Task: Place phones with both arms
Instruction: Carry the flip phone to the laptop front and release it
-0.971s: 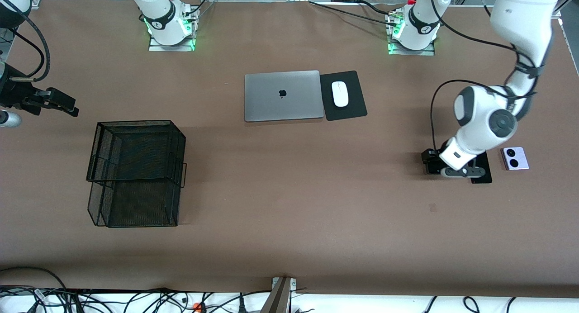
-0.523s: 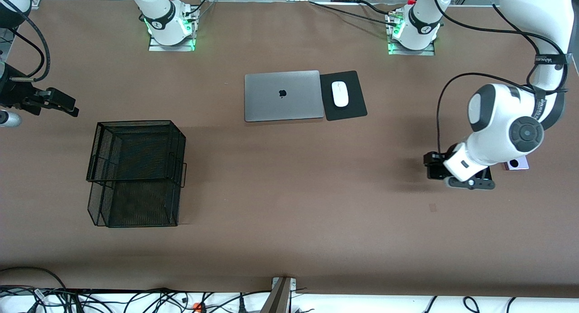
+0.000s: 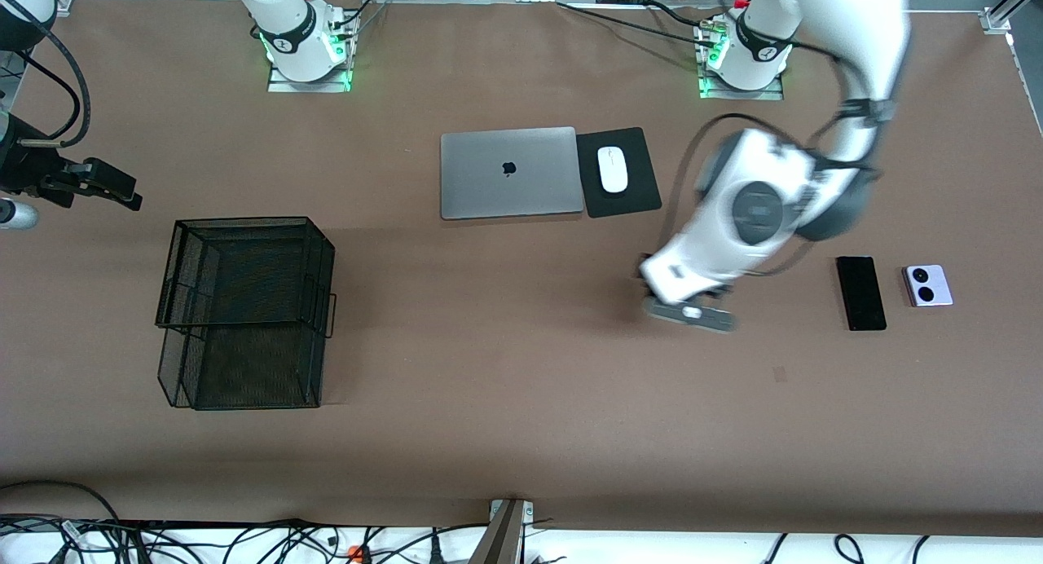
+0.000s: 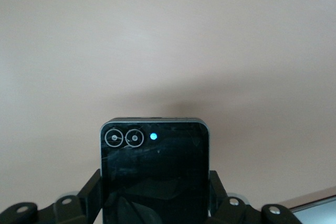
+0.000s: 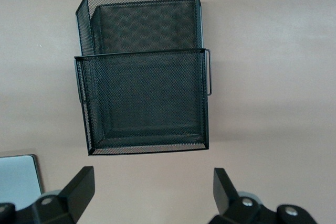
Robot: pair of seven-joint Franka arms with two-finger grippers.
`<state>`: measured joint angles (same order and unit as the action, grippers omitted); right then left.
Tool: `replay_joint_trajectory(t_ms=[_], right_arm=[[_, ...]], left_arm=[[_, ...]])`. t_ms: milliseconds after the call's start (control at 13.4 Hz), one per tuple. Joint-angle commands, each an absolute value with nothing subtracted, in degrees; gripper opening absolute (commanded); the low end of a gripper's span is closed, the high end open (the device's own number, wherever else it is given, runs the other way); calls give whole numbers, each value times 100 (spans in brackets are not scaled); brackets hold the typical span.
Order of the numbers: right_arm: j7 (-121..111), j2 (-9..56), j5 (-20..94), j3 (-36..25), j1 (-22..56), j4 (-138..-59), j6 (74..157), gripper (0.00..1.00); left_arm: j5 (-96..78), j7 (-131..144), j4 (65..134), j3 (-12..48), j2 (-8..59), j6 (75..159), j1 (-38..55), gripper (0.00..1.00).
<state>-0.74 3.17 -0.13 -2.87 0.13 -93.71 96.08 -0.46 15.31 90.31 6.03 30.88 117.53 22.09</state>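
A brown table [image 3: 505, 434] fills the front view, with the arms' bases along its top edge and loose cables along the bottom.

The left arm [image 3: 847, 99] sweeps down from its base at the upper right of the frame, and the left gripper [image 3: 688, 307] hangs over bare table right of centre, blurred. In the left wrist view its fingers [image 4: 89, 195] clamp the sides of the small black flip phone [image 4: 155, 174], which sits low in the middle of that picture with two ringed lenses and a blue light along its upper edge.

The black wire-mesh basket [image 3: 244, 311], a two-tier one, stands at the middle left of the front view; in the right wrist view it fills the centre.

The closed silver laptop [image 3: 511, 173] lies at upper centre, touching a black mouse pad [image 3: 619, 173] that carries a white mouse [image 3: 613, 169].

The right arm waits at the left edge of the front view, its right gripper [image 3: 102, 185] up above the table near the basket; in the right wrist view its fingers [image 5: 79, 187] stand wide apart and hold nothing.

The long slim black phone [image 3: 861, 293] lies flat at the middle right of the front view. The small lavender-white phone [image 3: 927, 286], with two black lenses, lies just beside it, closer to the right edge and not touching it.
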Motion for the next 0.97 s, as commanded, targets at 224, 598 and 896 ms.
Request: replay_joint_trajectory(t_ms=[224, 598, 896], right_arm=[[-79, 316, -26, -281, 18, -9325, 9519, 100], [-97, 308, -26, -290, 18, -9316, 9519, 100], [-88, 308, -26, -290, 18, -9316, 9519, 100]], left_arm=[[-176, 3090, 8244, 492, 4340, 13108, 3268, 34], [-115, 3656, 8235, 483, 4939, 13842, 3673, 39], [-97, 3665, 8262, 483, 5098, 14212, 3683, 71]])
